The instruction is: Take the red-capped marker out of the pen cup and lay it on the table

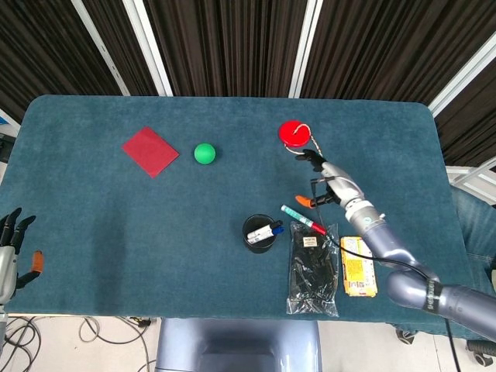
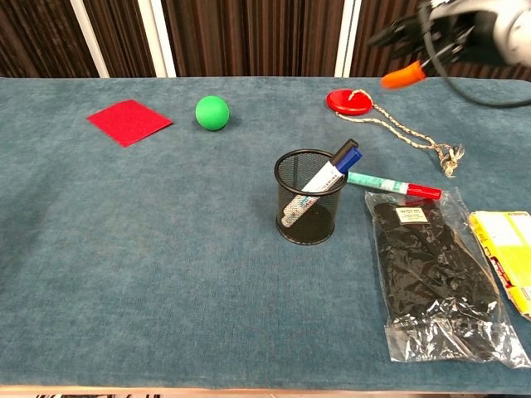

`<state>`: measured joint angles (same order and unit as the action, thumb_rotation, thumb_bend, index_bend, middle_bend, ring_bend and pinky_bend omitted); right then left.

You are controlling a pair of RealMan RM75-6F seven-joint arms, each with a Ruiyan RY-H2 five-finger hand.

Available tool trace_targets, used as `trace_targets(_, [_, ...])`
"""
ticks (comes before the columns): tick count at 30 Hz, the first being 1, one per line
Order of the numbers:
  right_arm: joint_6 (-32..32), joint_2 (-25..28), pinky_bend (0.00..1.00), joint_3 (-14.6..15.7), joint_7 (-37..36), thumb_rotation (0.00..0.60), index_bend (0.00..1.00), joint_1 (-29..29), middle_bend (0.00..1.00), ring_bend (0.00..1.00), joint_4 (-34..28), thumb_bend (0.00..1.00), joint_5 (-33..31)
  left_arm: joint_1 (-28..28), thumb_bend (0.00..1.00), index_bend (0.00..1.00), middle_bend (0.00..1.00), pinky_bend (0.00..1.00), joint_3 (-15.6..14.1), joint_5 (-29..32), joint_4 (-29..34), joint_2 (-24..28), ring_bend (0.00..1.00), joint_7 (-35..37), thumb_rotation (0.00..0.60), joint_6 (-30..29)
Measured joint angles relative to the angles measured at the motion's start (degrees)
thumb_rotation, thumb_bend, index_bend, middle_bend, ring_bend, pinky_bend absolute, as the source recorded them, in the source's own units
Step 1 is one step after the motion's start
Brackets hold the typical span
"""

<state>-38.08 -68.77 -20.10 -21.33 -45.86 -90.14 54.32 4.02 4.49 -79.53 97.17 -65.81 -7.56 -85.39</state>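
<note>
The red-capped marker (image 1: pixel 303 219) (image 2: pixel 392 185) lies flat on the table between the black mesh pen cup (image 1: pixel 258 233) (image 2: pixel 310 196) and a bagged black item, its red cap pointing right. A blue-capped marker (image 2: pixel 322 177) still leans in the cup. My right hand (image 1: pixel 329 183) (image 2: pixel 431 33) hovers above and behind the marker, fingers apart, holding nothing. My left hand (image 1: pixel 12 248) hangs off the table's near left edge, fingers spread and empty.
A plastic bag with a black item (image 1: pixel 311 269) (image 2: pixel 435 274) lies right of the cup, a yellow packet (image 1: pixel 358 267) (image 2: pixel 506 253) beside it. A red disc with a cord (image 1: pixel 294 133) (image 2: pixel 350 101), a green ball (image 1: pixel 204 153) (image 2: pixel 211 112) and a red square (image 1: pixel 149 151) (image 2: pixel 129 121) lie further back.
</note>
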Motion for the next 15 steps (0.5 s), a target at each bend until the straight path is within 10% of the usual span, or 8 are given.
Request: trace_targets(15, [-25.13, 11.76, 0.17, 8.34, 8.94, 0.600, 0.01, 19.10, 0.00, 0.00, -9.20, 0.28, 15.09, -0.02, 0.48, 0.14, 0.00, 0.00, 0.01, -0.52, -0.15, -0.45, 0.00, -1.00, 0.600, -0.62])
